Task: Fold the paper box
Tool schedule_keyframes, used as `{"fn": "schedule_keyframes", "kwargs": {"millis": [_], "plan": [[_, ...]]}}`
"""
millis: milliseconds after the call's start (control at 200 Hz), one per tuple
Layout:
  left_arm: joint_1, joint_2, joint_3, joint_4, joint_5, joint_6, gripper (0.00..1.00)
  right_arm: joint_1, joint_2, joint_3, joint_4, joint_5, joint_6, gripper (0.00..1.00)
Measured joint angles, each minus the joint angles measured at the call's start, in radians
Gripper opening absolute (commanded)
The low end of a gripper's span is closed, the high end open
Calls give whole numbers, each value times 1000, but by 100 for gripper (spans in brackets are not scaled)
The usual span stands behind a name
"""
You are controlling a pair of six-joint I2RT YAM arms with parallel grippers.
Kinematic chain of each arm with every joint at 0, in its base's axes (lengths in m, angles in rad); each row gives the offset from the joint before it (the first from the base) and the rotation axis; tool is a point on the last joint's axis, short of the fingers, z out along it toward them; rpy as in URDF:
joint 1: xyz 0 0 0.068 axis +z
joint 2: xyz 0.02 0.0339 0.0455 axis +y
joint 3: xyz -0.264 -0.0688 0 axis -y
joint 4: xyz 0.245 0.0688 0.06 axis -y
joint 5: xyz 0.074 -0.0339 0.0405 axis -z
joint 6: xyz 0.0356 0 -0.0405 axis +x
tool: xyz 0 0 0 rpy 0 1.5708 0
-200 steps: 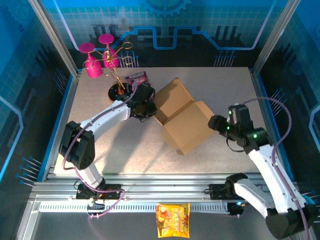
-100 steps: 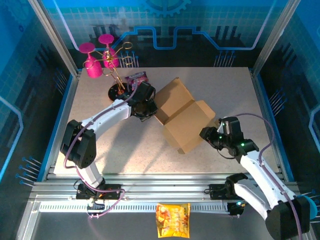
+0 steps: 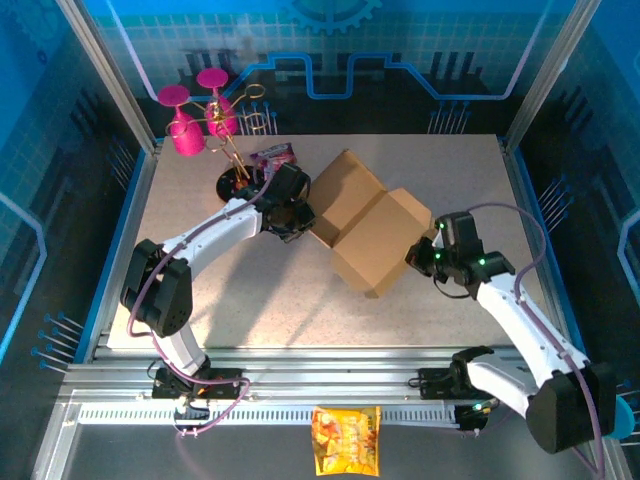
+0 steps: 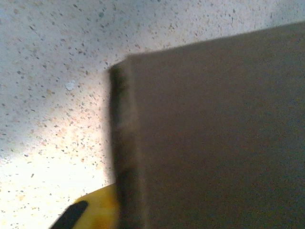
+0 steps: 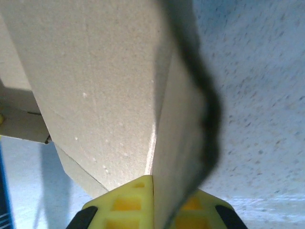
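right gripper (image 3: 422, 255): pinching box (image 3: 365, 225) by its right flap
left gripper (image 3: 300, 218): at box's left corner, grip impossible to tell
box: mid table (image 3: 250, 290), between the two

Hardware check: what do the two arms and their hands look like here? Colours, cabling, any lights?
The left arm and right arm both have white links with black joint housings, and a purple cable runs along each. The left hand and right hand look black from above. Small green lights glow near the right wrist. The wrist views show yellow fingers with black trim.
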Motion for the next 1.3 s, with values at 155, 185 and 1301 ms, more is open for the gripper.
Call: {"fn": "schedule_keyframes", "kwargs": {"millis": [155, 185, 1301], "plan": [[-19, -19, -3, -2, 50, -35, 59, -1, 114, 210, -167, 108, -174, 0], [-26, -34, -8, -2, 61, -42, 60, -3, 136, 250, -196, 125, -211, 0], [217, -297, 21, -111, 172, 473, 37, 359, 763, 880, -234, 653, -1361, 0]]}}
